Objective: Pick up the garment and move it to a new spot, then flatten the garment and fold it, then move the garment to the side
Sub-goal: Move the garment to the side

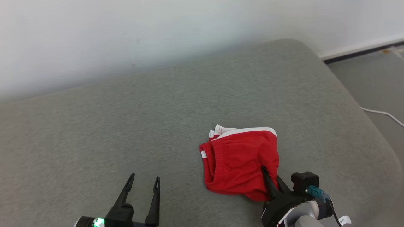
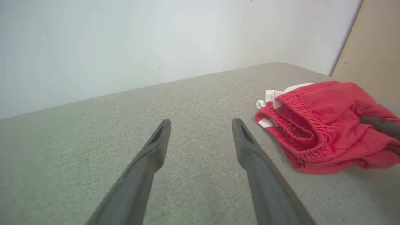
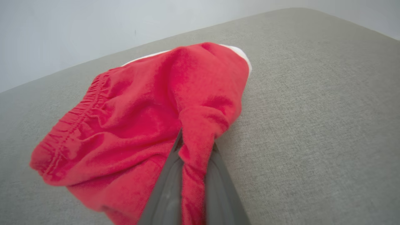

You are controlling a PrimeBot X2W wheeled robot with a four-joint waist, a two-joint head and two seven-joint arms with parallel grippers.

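- The left claw (image 1: 145, 177) sits at 7 o'clock over the grey bed (image 1: 157, 110), wide open, holding nothing.
- The red shorts (image 1: 240, 157) lie bunched on the bed at 5 o'clock.
- The right claw (image 1: 269, 180), at 5 o'clock, is squeezed tight on the shorts' near edge.

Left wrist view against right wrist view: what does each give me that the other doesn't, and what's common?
Left wrist view: the left gripper open above bare grey cushion, a beige panel at far right. Right wrist view: the pinch itself, a fold of the red shorts clamped in the right gripper. Shared: shorts on the cushion, elastic waistband, white trim, pale wall.
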